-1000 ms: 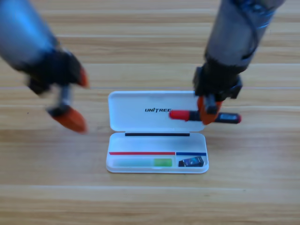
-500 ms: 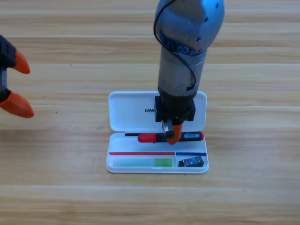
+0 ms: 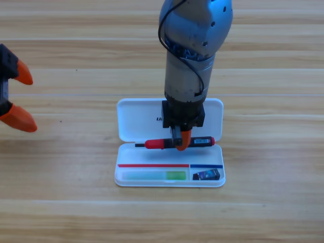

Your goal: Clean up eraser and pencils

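Wood planks of the table [image 3: 273,212] run side to side across the whole view. Nearly as large, the right arm [image 3: 195,45] comes down from the table's far edge to the middle, its grey barrel standing over the open lid of the white case [image 3: 134,121]. That case lies near the table's middle, lid flat toward the far edge and tray toward the near edge.

At the table's left edge the left gripper [image 3: 11,96] waits, partly cut off, its two orange jaws spread well apart with nothing between them.

The right gripper [image 3: 181,143] points straight down at the line where lid meets tray. Its orange jaws are closed on the marker [image 3: 174,143], pinching the black body a little right of its middle; one jaw tip shows in front of the barrel, touching it.

This marker lies level, its long axis running left to right along the case's hinge, the red cap toward the left edge and the small red tip toward the right. It sits over the far rim of the tray, above the strip where the other things lie.

In the tray's near left compartment rests the pale pen [image 3: 154,175], also lengthwise left to right, its green end pointing right. Just beside it, in the small near right compartment, lies the eraser [image 3: 208,175], a dark block tilted slightly.
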Tool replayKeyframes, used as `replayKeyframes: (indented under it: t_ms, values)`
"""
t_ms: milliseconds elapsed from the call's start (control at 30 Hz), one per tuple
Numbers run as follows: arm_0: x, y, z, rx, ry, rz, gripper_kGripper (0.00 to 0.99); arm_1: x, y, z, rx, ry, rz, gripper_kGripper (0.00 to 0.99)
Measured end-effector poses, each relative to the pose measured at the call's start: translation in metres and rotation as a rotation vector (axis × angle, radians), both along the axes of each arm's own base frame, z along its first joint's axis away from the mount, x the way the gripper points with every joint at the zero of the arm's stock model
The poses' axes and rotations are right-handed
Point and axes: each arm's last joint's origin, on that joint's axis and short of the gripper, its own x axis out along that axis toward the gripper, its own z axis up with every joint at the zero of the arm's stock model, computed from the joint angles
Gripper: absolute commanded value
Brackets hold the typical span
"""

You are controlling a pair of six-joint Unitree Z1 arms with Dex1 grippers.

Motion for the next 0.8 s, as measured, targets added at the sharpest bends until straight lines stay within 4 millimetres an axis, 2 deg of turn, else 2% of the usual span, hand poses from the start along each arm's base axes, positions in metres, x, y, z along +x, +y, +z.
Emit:
replayKeyframes:
  t_ms: [67,100,133,267,600,700,800]
  values:
    - [0.000,0.000,0.000,0.000,0.000,0.000,0.990,0.000,0.000,0.000,0.000,0.000,0.000,0.568]
    - [0.000,0.000,0.000,0.000,0.000,0.000,0.990,0.000,0.000,0.000,-0.001,0.000,0.000,0.686]
    - [0.000,0.000,0.000,0.000,0.000,0.000,0.990,0.000,0.000,0.000,-0.002,0.001,0.000,0.729]
    - [0.000,0.000,0.000,0.000,0.000,0.000,0.990,-0.001,-0.001,0.000,-0.009,0.007,0.000,0.769]
    - [0.003,0.000,0.001,-0.012,-0.027,0.004,0.990,-0.006,-0.006,-0.004,-0.030,0.059,0.003,0.778]
    - [0.012,0.000,0.004,-0.041,-0.086,0.017,0.986,-0.019,-0.014,-0.003,-0.030,0.134,0.010,0.779]
    - [0.026,0.001,0.008,-0.077,-0.121,0.034,0.959,-0.039,-0.031,0.016,-0.009,0.196,0.019,0.785]
